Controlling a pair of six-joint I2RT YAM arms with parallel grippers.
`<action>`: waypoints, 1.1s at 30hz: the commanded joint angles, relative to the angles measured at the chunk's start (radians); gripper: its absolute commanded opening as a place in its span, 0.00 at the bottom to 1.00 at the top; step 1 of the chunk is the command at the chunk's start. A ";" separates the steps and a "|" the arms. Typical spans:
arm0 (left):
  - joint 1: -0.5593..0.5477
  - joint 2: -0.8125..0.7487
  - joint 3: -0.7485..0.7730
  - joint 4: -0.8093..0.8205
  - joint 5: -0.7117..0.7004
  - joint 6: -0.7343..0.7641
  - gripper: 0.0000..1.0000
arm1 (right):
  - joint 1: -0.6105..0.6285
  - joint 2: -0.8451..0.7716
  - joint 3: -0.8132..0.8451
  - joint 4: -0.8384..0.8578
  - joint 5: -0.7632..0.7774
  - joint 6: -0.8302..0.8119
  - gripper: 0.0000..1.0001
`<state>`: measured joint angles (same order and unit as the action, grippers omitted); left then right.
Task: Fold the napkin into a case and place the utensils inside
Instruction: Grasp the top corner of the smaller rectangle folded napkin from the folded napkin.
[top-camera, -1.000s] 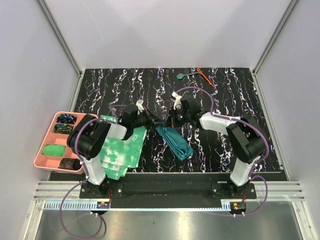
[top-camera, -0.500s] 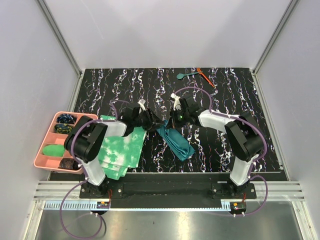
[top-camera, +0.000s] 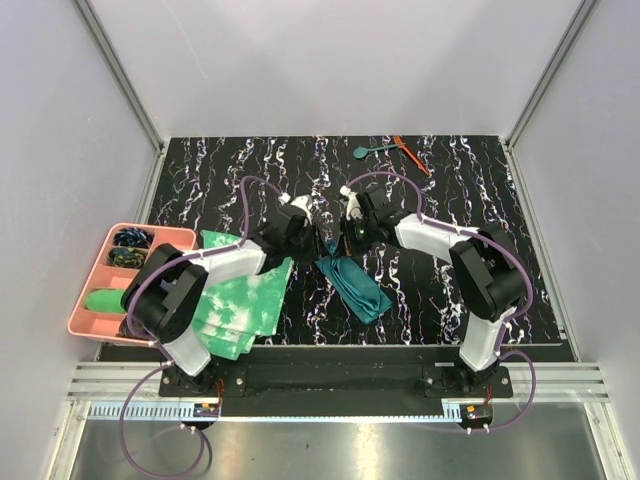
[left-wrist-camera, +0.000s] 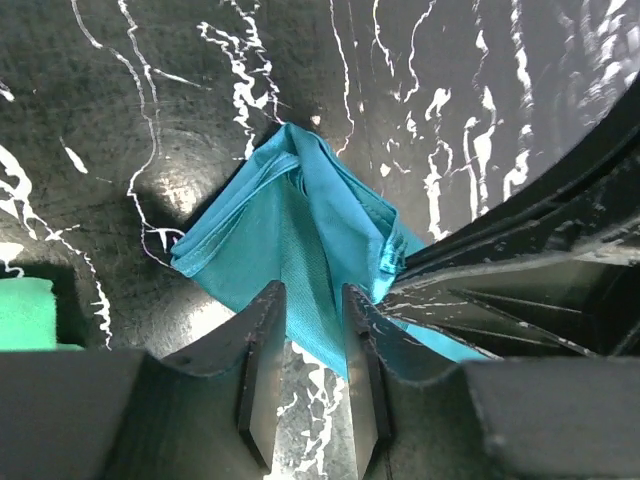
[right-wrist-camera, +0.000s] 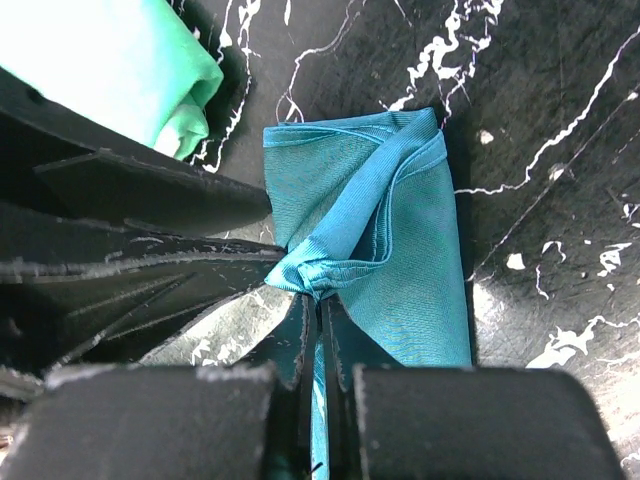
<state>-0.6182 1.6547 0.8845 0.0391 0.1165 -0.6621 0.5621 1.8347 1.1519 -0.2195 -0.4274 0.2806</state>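
Observation:
The dark teal napkin (top-camera: 358, 288) lies folded into a narrow strip on the black marbled table, running from the two grippers toward the near right. My right gripper (top-camera: 340, 243) is shut on a bunched fold at its far end (right-wrist-camera: 400, 260). My left gripper (top-camera: 318, 243) faces it from the left. Its jaws stand apart, with the napkin lying beyond the fingertips (left-wrist-camera: 262, 335). The teal spoon (top-camera: 370, 151) and the orange-red utensil (top-camera: 411, 154) lie at the far edge, away from both grippers.
Light green tie-dye cloths (top-camera: 245, 300) lie stacked to the left of the napkin, under the left arm, and show in the right wrist view (right-wrist-camera: 110, 60). A pink compartment tray (top-camera: 85, 300) with small items sits at the left table edge.
The left arm has swung its elbow outward and its gripper has turned and opened a little near the napkin's far end. The right gripper has stayed on the fold; the napkin shifted slightly.

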 joint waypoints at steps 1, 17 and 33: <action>-0.040 0.020 0.086 -0.080 -0.198 0.111 0.32 | -0.010 0.011 0.035 -0.012 0.004 0.000 0.00; -0.095 0.122 0.175 -0.139 -0.258 0.150 0.29 | -0.011 0.020 0.039 0.003 -0.033 0.020 0.00; -0.107 0.111 0.203 -0.165 -0.291 0.145 0.00 | -0.011 0.044 0.051 0.003 -0.059 0.038 0.00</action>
<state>-0.7208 1.7966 1.0473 -0.1394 -0.1364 -0.5240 0.5560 1.8668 1.1595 -0.2295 -0.4580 0.3099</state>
